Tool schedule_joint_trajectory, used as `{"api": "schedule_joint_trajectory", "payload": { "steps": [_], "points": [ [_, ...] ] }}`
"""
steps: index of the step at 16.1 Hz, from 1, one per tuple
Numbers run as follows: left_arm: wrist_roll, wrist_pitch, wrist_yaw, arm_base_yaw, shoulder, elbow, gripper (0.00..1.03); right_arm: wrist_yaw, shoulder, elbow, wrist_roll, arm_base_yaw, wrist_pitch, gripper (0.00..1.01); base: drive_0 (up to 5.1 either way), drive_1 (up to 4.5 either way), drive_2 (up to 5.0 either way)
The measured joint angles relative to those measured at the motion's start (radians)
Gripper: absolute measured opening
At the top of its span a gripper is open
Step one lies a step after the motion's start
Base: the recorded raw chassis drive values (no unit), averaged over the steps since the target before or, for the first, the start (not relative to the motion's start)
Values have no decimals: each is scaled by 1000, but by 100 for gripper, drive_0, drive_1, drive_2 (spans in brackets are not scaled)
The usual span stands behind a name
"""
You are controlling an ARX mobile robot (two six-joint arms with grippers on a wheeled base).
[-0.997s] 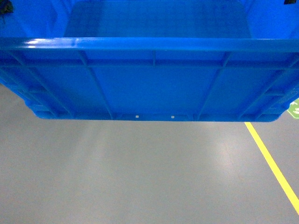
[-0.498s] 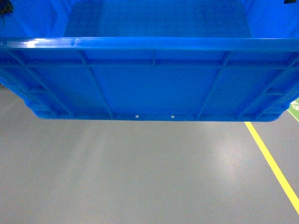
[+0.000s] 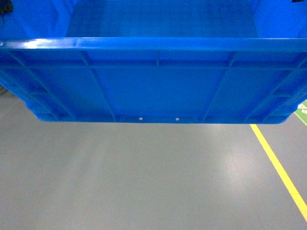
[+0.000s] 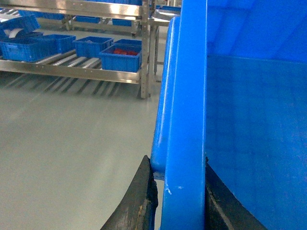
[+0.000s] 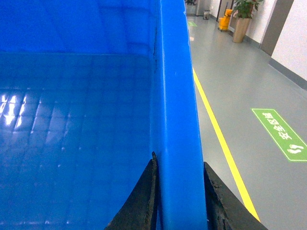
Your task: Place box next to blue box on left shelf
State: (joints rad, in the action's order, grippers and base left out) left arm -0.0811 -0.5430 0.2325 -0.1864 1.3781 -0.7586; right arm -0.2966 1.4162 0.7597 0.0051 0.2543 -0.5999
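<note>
The box (image 3: 153, 81) hangs in the air in front of the robot, above the grey floor (image 3: 144, 177), with its long side running left to right. The left tool (image 4: 178, 191) pinches the left rim of the box, and the right tool (image 5: 178, 191) pinches the right rim, each with one finger inside and one outside. The left shelf (image 4: 72, 60) is well away, off to the left, past bare floor. Small blue boxes (image 4: 120, 56) sit on it. I think the robot must drive and turn left to reach it.
</note>
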Motion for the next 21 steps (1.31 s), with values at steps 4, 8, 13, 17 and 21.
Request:
{"api": "schedule_joint_trajectory", "payload": {
  "steps": [4,8,13,17,21],
  "points": [
    [0,4,0,0,0,0,15,0,0,0,0,0,2,18,4,436,-428],
    [0,-2,0,0,0,0,15,0,0,0,0,0,-1,18,0,432,-432],
    [2,-1,0,0,0,0,15,0,0,0,1,0,1,17,-2,429,-434],
    [2,3,1,0,0,0,15,0,0,0,-2,0,3,17,-6,426,-438],
    [2,2,0,0,0,0,15,0,0,0,-2,0,-1,17,3,435,-429]
  ]
}}
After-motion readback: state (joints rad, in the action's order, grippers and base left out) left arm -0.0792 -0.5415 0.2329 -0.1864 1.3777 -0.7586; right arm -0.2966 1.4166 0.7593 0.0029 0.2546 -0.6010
